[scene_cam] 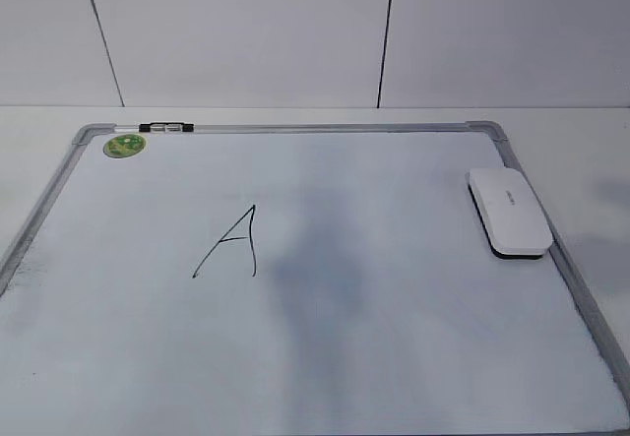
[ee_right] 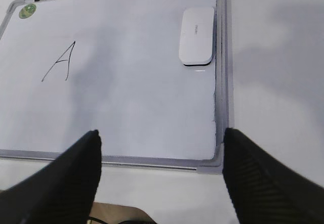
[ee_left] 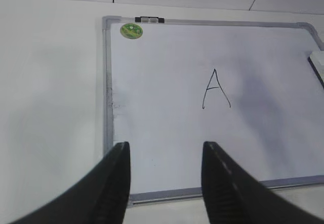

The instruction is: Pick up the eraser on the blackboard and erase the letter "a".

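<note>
White tabletop carried the board [scene_cam: 325, 357]. On its right edge lay the eraser [scene_cam: 508, 210], long axis running along the frame, felt side down. Left of it stood an angular letter [scene_cam: 231, 244]; a marker [scene_cam: 165, 127] and green sticker [scene_cam: 124, 145] sat top-left. Left gripper [ee_left: 164, 183] and right gripper [ee_right: 159, 173] both hung open, empty.

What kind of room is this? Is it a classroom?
Probably not a classroom; more likely a robot test bench. A whiteboard lies flat on a plain white table before a bare white panelled wall, with an eraser on it, a marker on its frame, and a drawn letter "A".
</note>
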You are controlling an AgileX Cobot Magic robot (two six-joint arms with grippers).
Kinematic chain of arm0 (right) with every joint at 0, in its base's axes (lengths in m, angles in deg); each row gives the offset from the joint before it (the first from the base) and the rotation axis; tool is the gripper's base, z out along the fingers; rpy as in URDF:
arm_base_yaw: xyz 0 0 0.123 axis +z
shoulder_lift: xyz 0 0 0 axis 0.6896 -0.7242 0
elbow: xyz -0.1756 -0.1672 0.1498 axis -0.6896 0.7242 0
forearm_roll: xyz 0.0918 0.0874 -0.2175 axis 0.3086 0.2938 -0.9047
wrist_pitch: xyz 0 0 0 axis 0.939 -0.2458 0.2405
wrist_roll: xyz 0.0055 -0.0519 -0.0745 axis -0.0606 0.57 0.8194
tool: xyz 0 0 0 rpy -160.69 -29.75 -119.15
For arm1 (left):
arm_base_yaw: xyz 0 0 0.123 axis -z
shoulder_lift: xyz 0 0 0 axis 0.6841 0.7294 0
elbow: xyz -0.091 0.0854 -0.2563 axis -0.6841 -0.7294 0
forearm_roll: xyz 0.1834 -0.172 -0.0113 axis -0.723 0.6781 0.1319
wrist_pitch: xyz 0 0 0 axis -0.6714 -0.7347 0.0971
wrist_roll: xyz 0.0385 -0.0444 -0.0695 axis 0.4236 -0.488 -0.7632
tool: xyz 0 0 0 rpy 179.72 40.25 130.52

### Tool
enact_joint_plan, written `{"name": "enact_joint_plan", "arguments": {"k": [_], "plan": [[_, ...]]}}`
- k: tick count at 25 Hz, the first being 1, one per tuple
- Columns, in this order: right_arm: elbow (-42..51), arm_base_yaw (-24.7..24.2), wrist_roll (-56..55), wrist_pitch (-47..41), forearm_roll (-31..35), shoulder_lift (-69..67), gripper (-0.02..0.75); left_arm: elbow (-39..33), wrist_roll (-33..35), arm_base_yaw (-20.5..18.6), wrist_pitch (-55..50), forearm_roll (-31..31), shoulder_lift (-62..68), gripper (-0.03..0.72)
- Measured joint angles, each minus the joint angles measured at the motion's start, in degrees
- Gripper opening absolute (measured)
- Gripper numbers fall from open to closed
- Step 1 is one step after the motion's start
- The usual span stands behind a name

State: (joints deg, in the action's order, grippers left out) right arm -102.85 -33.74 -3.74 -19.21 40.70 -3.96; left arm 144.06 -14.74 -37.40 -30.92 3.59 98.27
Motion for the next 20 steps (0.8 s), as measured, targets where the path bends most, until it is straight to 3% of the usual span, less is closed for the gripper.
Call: {"name": "enact_joint_plan", "arguments": {"k": [11, 20], "plan": [[12.14, 0.0, 2.96, 0.0, -1.07, 11.44, 0.593, -11.49, 0.79, 0.0, 0.0, 0.53, -10.33, 0.348], [18.12, 0.0, 4.85, 0.0, -7.5, 19.89, 0.593, -17.23, 4.28, 0.0, 0.0, -1.34, -17.85, 0.348]]}}
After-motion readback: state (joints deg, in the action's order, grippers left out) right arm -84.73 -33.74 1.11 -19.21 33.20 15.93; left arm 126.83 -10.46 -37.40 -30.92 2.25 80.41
